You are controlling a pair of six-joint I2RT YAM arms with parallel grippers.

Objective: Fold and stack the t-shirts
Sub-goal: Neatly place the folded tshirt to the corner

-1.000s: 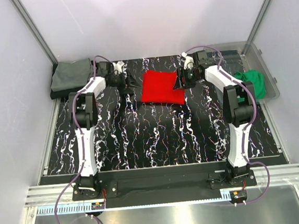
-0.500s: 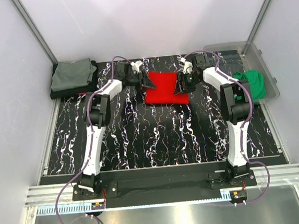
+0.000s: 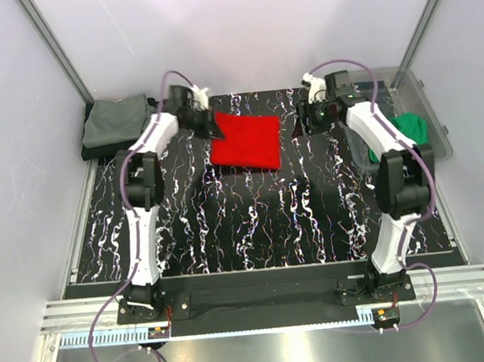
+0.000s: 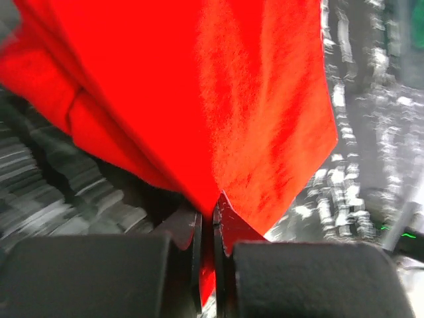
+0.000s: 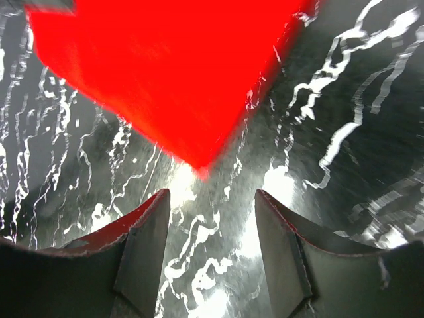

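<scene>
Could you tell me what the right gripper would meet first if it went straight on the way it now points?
Most likely the near corner of the red t-shirt, lying just ahead of the right gripper, whose jaws stand open. Depth is unclear: if it tilts downward, the table would come first.
</scene>
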